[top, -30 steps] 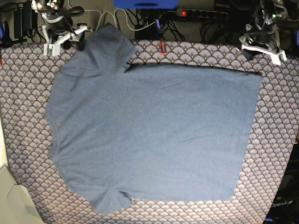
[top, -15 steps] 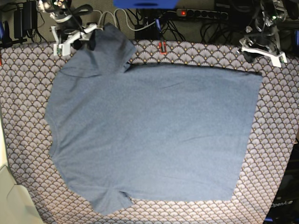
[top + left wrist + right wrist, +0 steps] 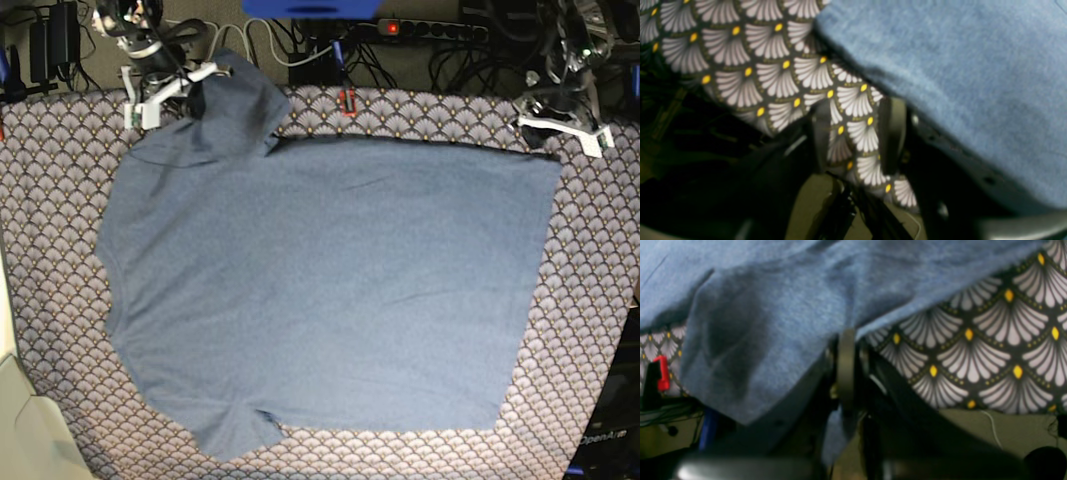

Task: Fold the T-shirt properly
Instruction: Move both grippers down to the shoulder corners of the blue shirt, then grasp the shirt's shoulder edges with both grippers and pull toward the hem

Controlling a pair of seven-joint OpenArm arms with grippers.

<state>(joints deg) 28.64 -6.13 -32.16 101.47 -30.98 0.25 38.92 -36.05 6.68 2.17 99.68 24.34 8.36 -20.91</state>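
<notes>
Jaws of the right gripper are pinched together on the far-left sleeve edge of the T-shirt, which lies flat on the fan-patterned cloth. Left gripper sits at the far right, jaws apart over bare cloth just beside the shirt's corner, holding nothing.

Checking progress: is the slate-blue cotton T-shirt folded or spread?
Spread: the slate-blue cotton T-shirt lies flat in one layer, both sleeves out, on the fan-patterned cloth.
</notes>
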